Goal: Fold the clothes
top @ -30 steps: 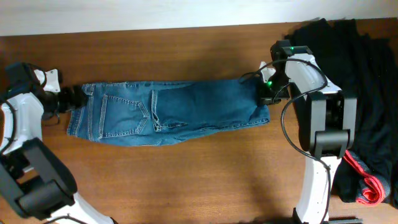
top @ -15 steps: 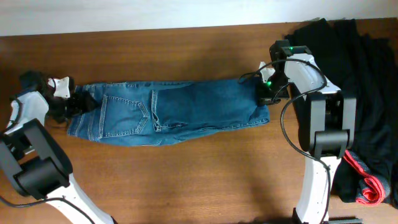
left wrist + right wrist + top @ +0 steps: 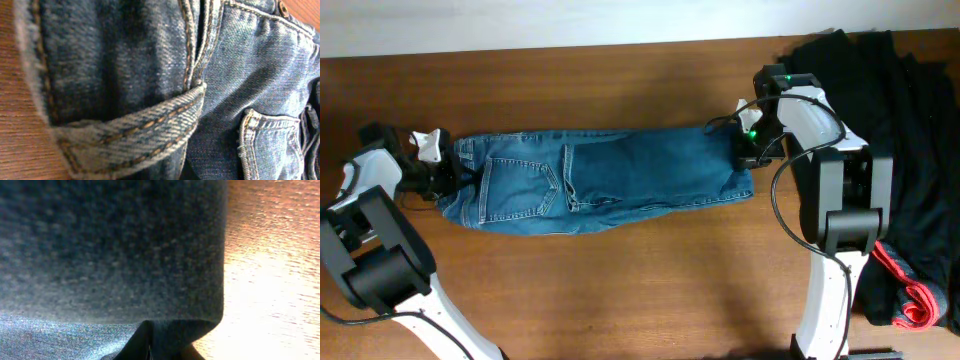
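The jeans (image 3: 610, 180) lie flat across the upper middle of the table (image 3: 620, 300), folded lengthwise into a long band. The waist is at the left and the leg ends at the right, with a back pocket (image 3: 520, 185) facing up. The left fingers (image 3: 448, 177) are together, clamped on the waistband at the band's left end. The left wrist view is filled with denim: a belt loop (image 3: 135, 125) crosses the lower middle, a pocket corner is at the lower right, and bare wood shows along the left edge. The right fingers (image 3: 746, 150) are pinched on the leg ends at the upper right corner of the band. In the right wrist view, blurred denim (image 3: 110, 245) covers all but the right side. Black clothes (image 3: 915, 120) are heaped at the table's right edge, and a red item (image 3: 912, 297) lies at their lower end.
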